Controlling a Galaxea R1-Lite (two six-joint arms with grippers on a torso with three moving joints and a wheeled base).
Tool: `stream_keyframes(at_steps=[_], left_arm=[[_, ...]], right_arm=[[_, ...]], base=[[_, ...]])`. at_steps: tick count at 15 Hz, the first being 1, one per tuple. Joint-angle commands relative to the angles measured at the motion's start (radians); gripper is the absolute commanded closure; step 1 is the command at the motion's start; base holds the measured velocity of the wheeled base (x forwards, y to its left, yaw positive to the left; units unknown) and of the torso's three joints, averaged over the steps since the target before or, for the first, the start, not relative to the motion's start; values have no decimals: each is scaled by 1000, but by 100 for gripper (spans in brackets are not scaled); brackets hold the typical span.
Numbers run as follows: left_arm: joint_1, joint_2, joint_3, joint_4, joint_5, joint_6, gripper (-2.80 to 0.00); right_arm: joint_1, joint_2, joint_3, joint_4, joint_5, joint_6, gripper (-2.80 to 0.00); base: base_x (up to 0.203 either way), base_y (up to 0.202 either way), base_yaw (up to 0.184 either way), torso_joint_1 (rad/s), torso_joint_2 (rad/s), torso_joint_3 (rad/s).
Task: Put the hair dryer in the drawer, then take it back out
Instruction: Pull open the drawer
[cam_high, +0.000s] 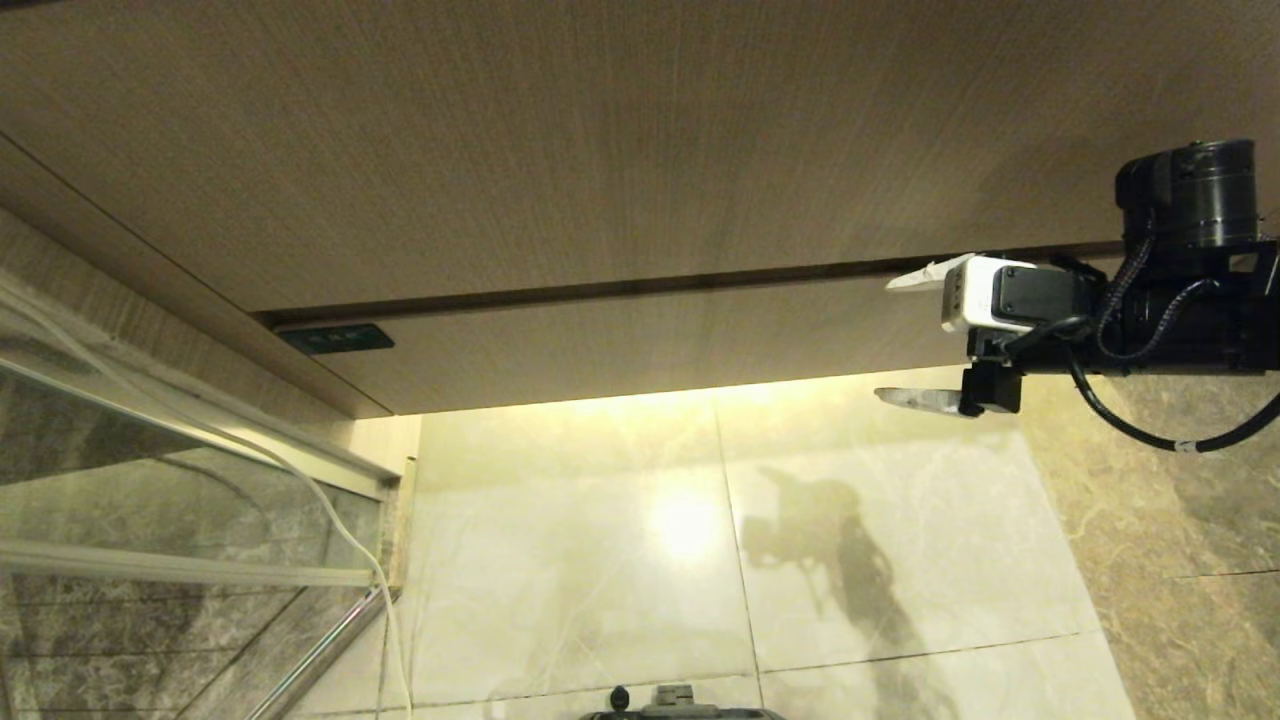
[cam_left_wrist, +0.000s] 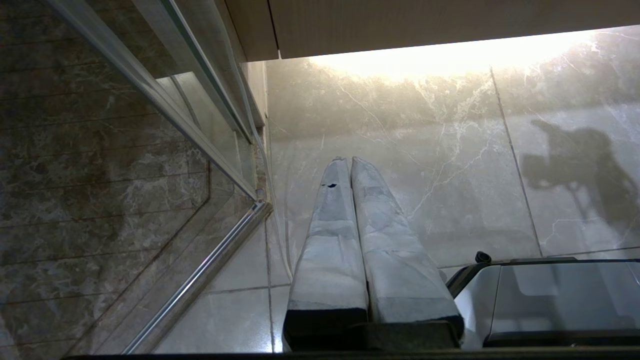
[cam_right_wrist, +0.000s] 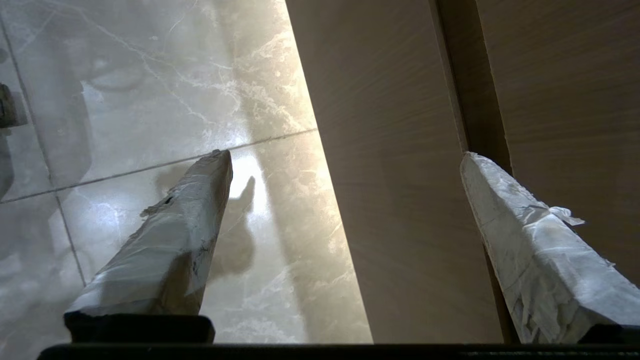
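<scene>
Drawer (cam_high: 640, 345) shut flush under the taller wood panel (cam_high: 600, 150), dark label (cam_high: 336, 338) at its left corner. Right gripper (cam_high: 910, 335) level in front of the drawer's right end, fingers spread wide, one near the top seam, one below the lower edge, gripping nothing. Left gripper (cam_left_wrist: 346, 161) parked above the marble floor (cam_high: 850, 560), fingers pressed together, empty. Hair dryer nowhere visible, possibly inside the drawer.

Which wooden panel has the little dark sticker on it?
The lower, narrower one, the drawer. Its dark label sits at its corner; the taller wood panel above has none.
</scene>
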Motion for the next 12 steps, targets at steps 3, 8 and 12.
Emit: stream_keyframes(at_steps=[3, 8, 12], left_arm=[[0, 1, 0, 0, 0, 0, 0], [0, 0, 0, 0, 0, 0, 0], [0, 2, 0, 0, 0, 0, 0]], right_arm=[[0, 64, -10, -127, 1, -11, -280], [0, 114, -32, -124, -10, -12, -280], [0, 152, -40, -135, -18, -11, -280]], base=[[0, 0, 0, 0, 0, 0], [0, 0, 0, 0, 0, 0], [0, 0, 0, 0, 0, 0]])
